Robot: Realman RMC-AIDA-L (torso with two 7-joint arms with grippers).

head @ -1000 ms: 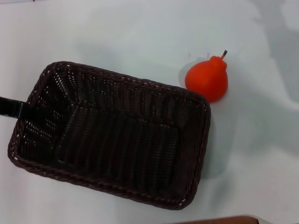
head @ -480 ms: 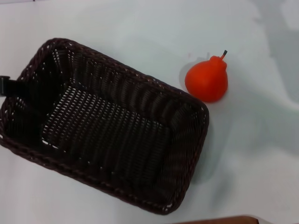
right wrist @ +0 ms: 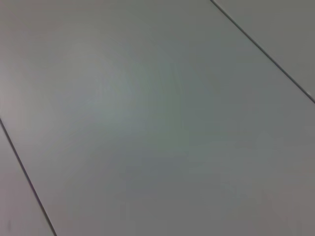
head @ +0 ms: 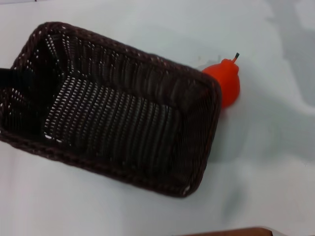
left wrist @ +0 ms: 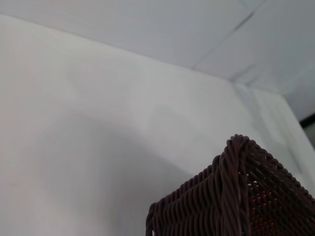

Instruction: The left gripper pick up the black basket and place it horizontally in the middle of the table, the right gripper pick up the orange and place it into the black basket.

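The black basket [head: 118,105] is a large dark woven rectangle held off the white table [head: 256,162], tilted, with its long side running from the near right to the far left. My left gripper [head: 12,78] shows as a narrow black finger at the left edge, shut on the basket's left short wall. A corner of the basket also shows in the left wrist view [left wrist: 236,196]. The orange [head: 227,81] stands on the table beyond the basket's right far corner, which hides its left part. My right gripper is out of view.
A brown edge [head: 231,231] shows at the bottom of the head view. The right wrist view shows only a plain grey surface with thin lines.
The basket has risen and swung toward the far side with my left gripper, tilting more. Its right far corner now covers part of the orange. The orange has not moved.
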